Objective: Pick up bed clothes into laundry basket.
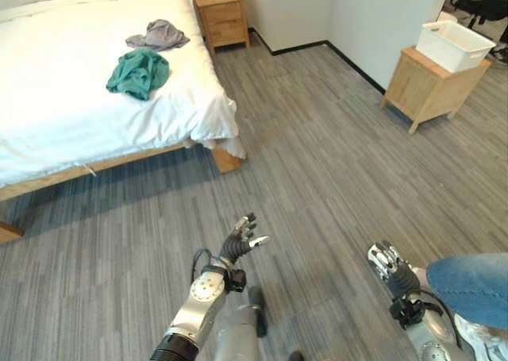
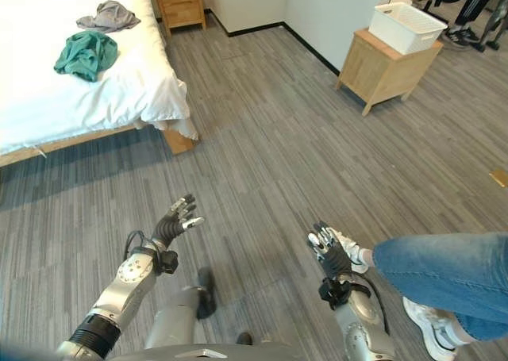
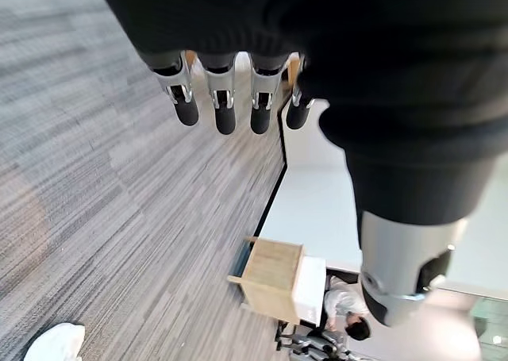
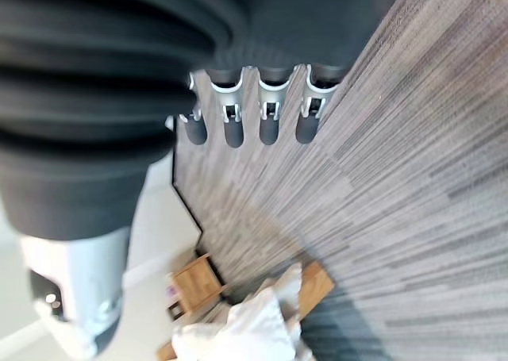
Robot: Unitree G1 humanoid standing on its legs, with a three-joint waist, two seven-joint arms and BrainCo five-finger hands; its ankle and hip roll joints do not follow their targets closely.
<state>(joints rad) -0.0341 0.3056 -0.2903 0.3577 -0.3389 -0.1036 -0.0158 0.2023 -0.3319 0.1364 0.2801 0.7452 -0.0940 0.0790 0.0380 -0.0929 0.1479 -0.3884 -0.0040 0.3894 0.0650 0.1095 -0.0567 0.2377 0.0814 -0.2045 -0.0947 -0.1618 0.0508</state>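
We hold our left hand (image 1: 241,240) and right hand (image 2: 329,250) empty, fingers apart; a green garment (image 1: 139,72) and a grey garment (image 1: 158,35) lie on the bed (image 1: 55,107), the basket (image 1: 454,44) well apart.

No text, label, number or sign can be read on anything here: the white laundry basket (image 1: 454,45) on its wooden stand (image 1: 432,87) shows plain sides, the teal garment (image 1: 138,72) and grey garment (image 1: 158,35) lying on the bed (image 1: 63,99) carry no legible print, and the nightstand (image 1: 222,16) beside the bed is unmarked
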